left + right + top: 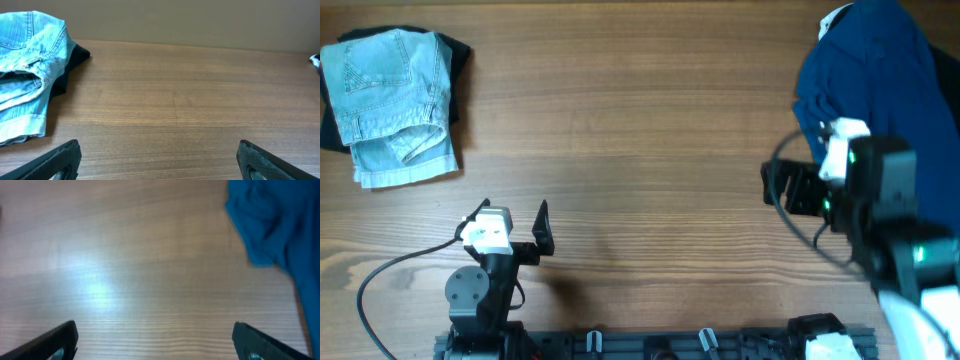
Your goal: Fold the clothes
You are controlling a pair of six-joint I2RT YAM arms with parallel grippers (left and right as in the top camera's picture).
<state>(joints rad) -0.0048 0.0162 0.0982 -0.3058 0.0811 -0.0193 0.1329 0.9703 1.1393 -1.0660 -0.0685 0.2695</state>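
A robotics lab, it seems. A black robot arm (498, 268) stands on a grey metal rail (620, 345) edging a brown wood-grain bench (640, 120).

Your wooden counter (640, 130) carries pale denim shorts (390, 105) over a black garment (460, 58) at left, and a dark blue shirt (880, 70) at right.

- Overhead looked straight down from high up, took in the whole table (640, 130), arm bases along the bottom edge.
- Left wrist sat low, close to the tabletop, faced across to the far edge; left gripper (159, 152) fingers in both lower corners.
- Right wrist was close too, tilted down more steeply; right gripper (155, 332) fingers in both lower corners.
- Shared with overhead: left wrist caught the denim (22, 75), right wrist the dark blue shirt (270, 225).
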